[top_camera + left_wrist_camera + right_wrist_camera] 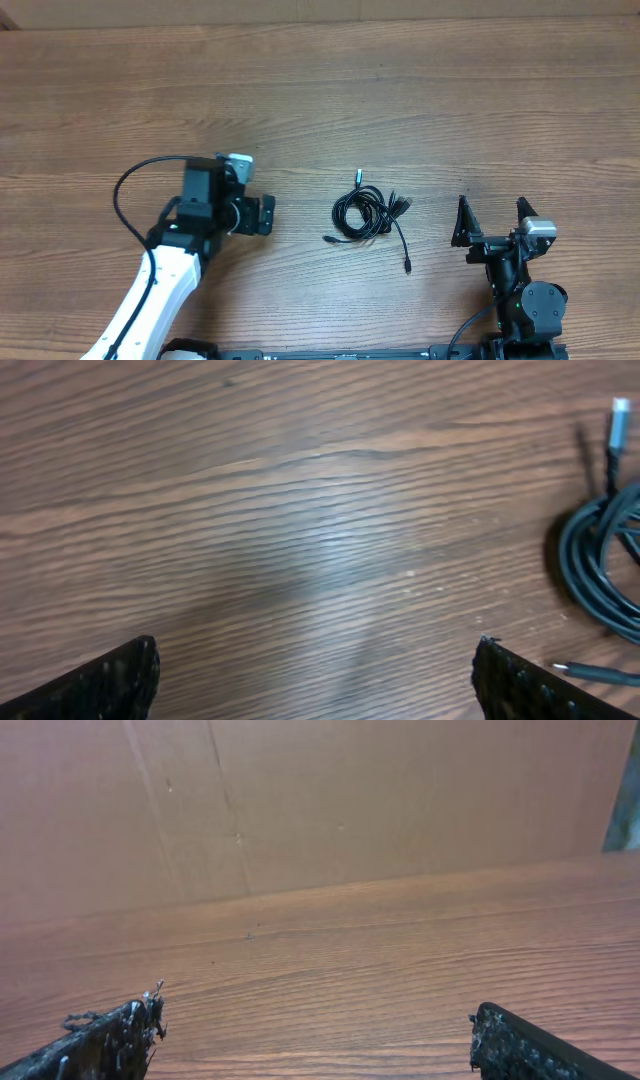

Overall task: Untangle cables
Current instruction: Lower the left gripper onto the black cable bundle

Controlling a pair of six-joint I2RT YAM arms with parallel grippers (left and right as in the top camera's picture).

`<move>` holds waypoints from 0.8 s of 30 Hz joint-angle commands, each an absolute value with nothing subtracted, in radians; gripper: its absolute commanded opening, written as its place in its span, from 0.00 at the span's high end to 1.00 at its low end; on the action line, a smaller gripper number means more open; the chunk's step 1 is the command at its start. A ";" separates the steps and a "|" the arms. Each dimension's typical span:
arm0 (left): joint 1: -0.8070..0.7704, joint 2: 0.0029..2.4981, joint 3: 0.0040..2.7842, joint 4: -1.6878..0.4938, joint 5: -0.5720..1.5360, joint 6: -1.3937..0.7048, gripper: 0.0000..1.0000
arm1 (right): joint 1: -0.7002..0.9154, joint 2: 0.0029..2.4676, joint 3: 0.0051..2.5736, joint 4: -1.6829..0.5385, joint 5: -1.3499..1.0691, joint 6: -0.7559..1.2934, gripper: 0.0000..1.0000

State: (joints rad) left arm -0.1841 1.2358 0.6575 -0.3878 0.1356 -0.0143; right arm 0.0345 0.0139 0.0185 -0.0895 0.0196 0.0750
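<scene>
One small bundle of cables [365, 214] lies in a loose coil on the wooden table [400, 90], roughly midway between the two arms and touching neither. A few loose ends stick out of the coil, and one strand trails toward the near edge. The left gripper [266, 214] points at the bundle from the left, near it but apart. The right gripper [492, 224] sits to the right of the bundle, jaws spread wide, holding nothing.

Left wrist view: the left gripper [315, 690] has both fingers [110, 685] at the bottom corners, wide apart, with bare wood between them. The cables [598, 555] curl at the right edge, with a silvery plug tip [620, 407] at the upper right.

Right wrist view: the right gripper [315, 1045] is spread open over bare table [400, 960]. A brown panel [350, 800] stands behind. No cables show in this view.
</scene>
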 commanded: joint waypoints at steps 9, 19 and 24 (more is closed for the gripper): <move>-0.302 1.341 0.698 -0.309 0.167 0.023 0.00 | 0.040 0.003 0.008 -0.082 0.032 0.078 0.00; -0.361 1.433 0.817 -0.313 0.178 0.031 0.01 | 0.040 0.003 0.008 -0.082 0.033 0.078 0.00; -0.414 1.485 0.855 -0.313 0.177 0.048 0.00 | 0.040 0.003 0.008 -0.082 0.033 0.078 0.00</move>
